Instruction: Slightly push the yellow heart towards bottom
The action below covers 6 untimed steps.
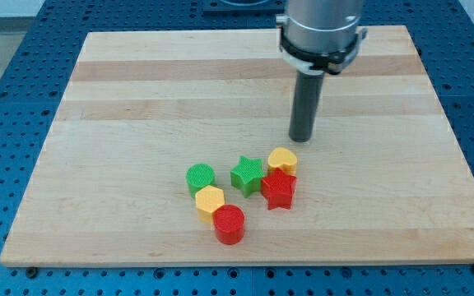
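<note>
The yellow heart [283, 159] lies on the wooden board [138, 99], right of centre and towards the view's bottom. My tip [301, 139] rests on the board just above the heart and slightly to its right, a small gap apart. A red star [278, 190] touches the heart's lower side. A green star [246, 174] sits just left of the heart.
A green round block [200, 178], a yellow hexagon [210, 201] and a red round block [230, 224] cluster to the lower left of the stars. The board lies on a blue perforated table [6, 49].
</note>
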### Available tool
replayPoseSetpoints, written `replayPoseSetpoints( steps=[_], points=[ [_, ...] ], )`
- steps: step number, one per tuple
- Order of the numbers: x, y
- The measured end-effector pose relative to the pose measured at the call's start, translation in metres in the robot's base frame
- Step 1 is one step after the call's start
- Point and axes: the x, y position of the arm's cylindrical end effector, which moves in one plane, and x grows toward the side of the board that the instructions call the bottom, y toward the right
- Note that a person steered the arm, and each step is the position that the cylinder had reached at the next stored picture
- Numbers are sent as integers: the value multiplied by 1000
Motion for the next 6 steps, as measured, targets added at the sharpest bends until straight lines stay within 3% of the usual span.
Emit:
replayPoseSetpoints(
  steps=[4, 5, 6],
  points=[
    [26, -25],
    [2, -37],
    [-36, -101]
  ],
)
